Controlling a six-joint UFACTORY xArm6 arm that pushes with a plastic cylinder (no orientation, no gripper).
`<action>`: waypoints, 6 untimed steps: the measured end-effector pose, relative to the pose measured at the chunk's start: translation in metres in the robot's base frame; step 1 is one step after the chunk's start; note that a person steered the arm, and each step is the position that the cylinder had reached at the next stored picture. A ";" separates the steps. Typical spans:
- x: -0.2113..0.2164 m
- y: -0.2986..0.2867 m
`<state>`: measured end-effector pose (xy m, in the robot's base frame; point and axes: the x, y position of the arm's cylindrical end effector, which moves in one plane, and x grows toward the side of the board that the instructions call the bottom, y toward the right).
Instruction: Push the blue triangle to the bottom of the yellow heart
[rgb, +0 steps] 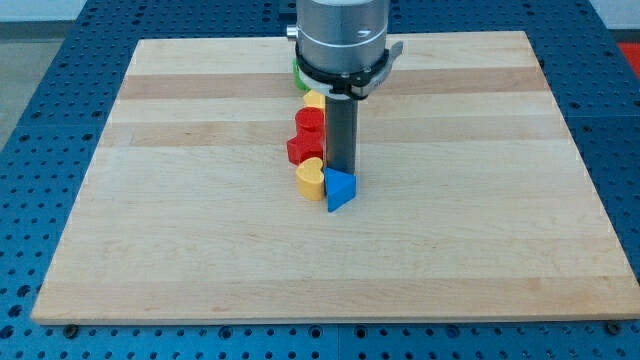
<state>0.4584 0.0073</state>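
The blue triangle (340, 190) lay nearest the camera, a little below the middle of the wooden board (180, 230), its point aimed toward the view's bottom. My tip (341, 171) stood right at the triangle's upper edge, touching it or very nearly so; the exact contact could not be made out. The rod rose straight up from there into the grey cylinder of the arm (343, 35) at the view's top. The rod had no jaws and held nothing; it only bore against the block's upper side.

Just to the view's left of the triangle sat the yellow heart (310, 179), touching the triangle's left edge or a hair apart from it. So the triangle was beside the heart, at its right and slightly lower, not squarely beneath it.

Above the heart ran a short column of blocks going toward the view's top: a red block (302, 149), star-like in outline, touching the heart's upper side; then a red cylinder-shaped block (309, 122); then a small yellow block (313, 99) whose shape was partly hidden by the arm; and at the far end a green block (299, 76), mostly covered by the arm's body, shape not clear. All of the column sat just left of the rod
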 end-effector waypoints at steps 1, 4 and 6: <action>0.004 0.007; 0.042 0.049; 0.064 0.028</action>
<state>0.5220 0.0349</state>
